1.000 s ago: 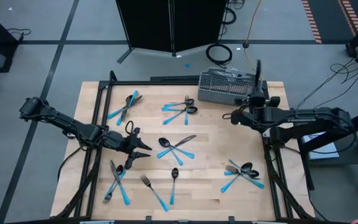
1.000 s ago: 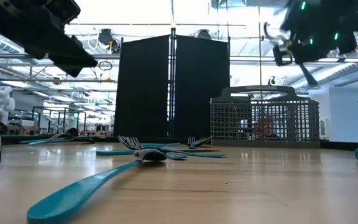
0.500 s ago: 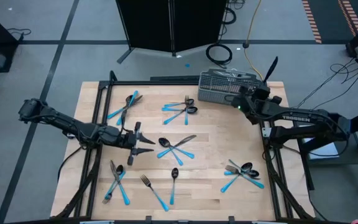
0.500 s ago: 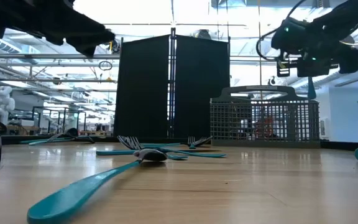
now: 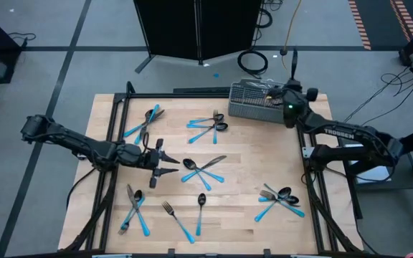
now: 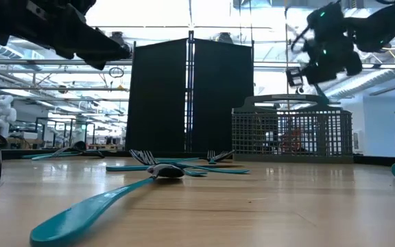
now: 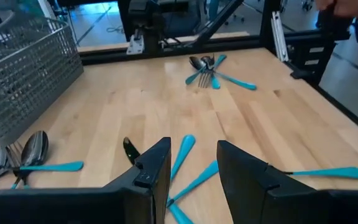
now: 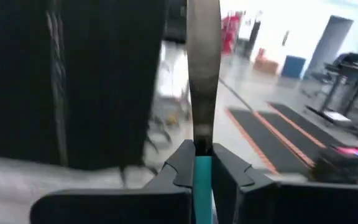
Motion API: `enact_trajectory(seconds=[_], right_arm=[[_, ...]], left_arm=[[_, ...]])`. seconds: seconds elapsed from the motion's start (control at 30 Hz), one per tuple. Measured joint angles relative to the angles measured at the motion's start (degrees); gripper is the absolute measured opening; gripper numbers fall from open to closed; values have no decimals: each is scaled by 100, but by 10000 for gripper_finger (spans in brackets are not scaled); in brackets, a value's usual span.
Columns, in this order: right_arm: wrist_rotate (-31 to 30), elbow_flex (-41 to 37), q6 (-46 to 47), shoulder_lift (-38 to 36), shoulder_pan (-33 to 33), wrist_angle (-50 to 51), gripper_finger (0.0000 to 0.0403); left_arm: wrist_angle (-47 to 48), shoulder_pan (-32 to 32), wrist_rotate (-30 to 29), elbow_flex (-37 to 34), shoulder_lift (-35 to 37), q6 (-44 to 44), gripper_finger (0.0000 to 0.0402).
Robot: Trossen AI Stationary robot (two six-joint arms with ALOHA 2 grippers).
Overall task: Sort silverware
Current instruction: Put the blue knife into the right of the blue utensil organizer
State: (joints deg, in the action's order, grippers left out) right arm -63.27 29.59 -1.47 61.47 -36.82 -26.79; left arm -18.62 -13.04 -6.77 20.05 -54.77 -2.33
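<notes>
Silverware with light-blue handles lies in several clusters on the wooden table: one at the middle [image 5: 203, 168], some toward the far left [image 5: 143, 122] and far middle [image 5: 208, 127], others near the front [image 5: 133, 208] and right [image 5: 282, 199]. My right gripper [image 5: 291, 87] is up over the grey wire-mesh basket [image 5: 260, 102], shut on a knife [image 5: 292, 64]. My left gripper [image 5: 169, 163] hovers open just left of the middle cluster [image 7: 188, 165], touching nothing. My right gripper pinches the knife's light-blue handle [image 8: 202, 171] between its two fingers. The dark blade [image 8: 202, 74] runs straight out past the fingertips, along the fingers, toward the table's far side. The knife is lifted clear, above the basket [image 6: 292, 134].
The basket stands at the table's far right corner. A tall black panel [image 5: 196, 29] stands beyond the far edge, and a cable coil [image 5: 253, 63] lies on the floor there. Metal frame rails run along the left and right table edges. Bare wood [image 5: 249, 165] shows between the clusters.
My right gripper has carried the knife from the table's right side toward the far edge and now stands over the basket; it has turned, swinging the blade about. My left gripper has edged right toward the middle cluster and has turned.
</notes>
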Motion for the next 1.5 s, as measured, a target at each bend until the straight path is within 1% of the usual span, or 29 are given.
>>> enact_trajectory(seconds=[0.07, 0.13, 0.2, 0.27, 0.37, 0.47, 0.57, 0.6, 0.73, 0.8, 0.9, 1.0, 1.07, 1.17, 1.3, 1.4, 1.5], right_arm=[[25, -86, -445, 0, -55, -727, 12], [211, -199, -740, 4, -119, -996, 10], [464, -369, -805, 9, -117, -1046, 10], [527, -645, -829, 43, -110, -1215, 10], [591, -1254, -909, 57, -104, -2163, 9], [487, -1844, -1249, 53, -13, -3261, 9], [319, -2243, -1394, 46, -28, -4079, 9], [320, -2309, -1382, 44, -26, -4201, 9], [371, -2354, -1019, 46, -20, -3825, 9], [538, -2354, -696, 46, -14, -3482, 14], [845, -2354, -229, 46, 76, -2886, 33], [963, -2354, 130, 46, 151, -2389, 58], [959, -2354, 341, 46, 183, -2117, 73], [941, -2354, 508, 42, 181, -1987, 94], [944, -2353, 384, 42, 181, -2035, 117], [943, -2230, -203, -8, 185, -2100, 128], [915, -1835, -838, -186, 262, -2079, 131]], left_arm=[[-11, 52, -2, 0, -83, 6, 128], [-11, 97, -2, 0, -177, 34, 128], [-14, 125, -2, 0, -304, 39, 128], [-13, 151, -2, 0, -454, 46, 128], [-37, 156, 0, 0, -665, 51, 128], [-63, 156, 0, 0, -807, 55, 128], [-98, 156, 0, 0, -847, 154, 128], [-138, 158, -1, 0, -850, 188, 128], [-527, 186, -2, -2, -850, 195, 128], [-701, 186, 0, -2, -850, 193, 128], [-942, 186, 0, -2, -850, 146, 128], [-1115, 184, -1, -2, -848, 46, 128], [-1150, 184, 0, -2, -848, 22, 128], [-1251, 184, -2, -2, -848, -49, 128], [-1428, 184, -4, 0, -843, -100, 128], [-1432, 184, -7, 0, -843, -103, 128], [-1668, 184, -13, 0, -843, -148, 128]])
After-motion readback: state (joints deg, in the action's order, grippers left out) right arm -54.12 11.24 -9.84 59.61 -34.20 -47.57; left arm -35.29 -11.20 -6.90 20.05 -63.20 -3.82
